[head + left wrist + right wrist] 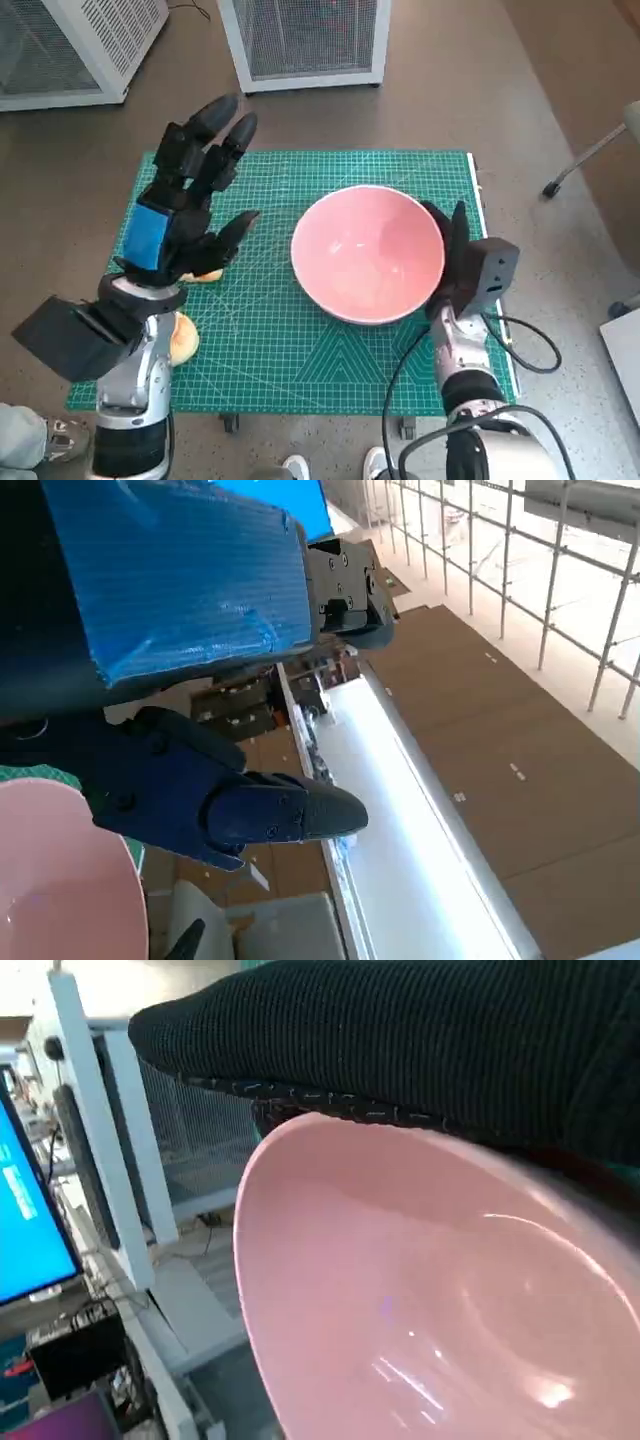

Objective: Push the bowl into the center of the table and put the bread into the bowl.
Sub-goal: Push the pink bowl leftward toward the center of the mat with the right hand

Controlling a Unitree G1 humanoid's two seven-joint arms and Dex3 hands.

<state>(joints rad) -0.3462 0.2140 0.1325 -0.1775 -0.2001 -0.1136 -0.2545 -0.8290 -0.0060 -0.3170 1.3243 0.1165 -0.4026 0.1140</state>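
the bread [186, 338] is seen near the green cutting mat's [270, 350] left edge, partly hidden beneath the left forearm. above it the left hand [185, 215] is raised off the mat, fingers spread, nothing held. the pink bowl [367, 252] is placed right of centre, still empty. the right hand [452, 255] is pressed flat against the bowl's right rim, nothing gripped. if the rim is pushed too high, the bowl could be tipped rather than slid.

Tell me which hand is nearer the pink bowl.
Right. The right hand rests against the pink bowl at its rim; the left hand hovers open, apart from it.
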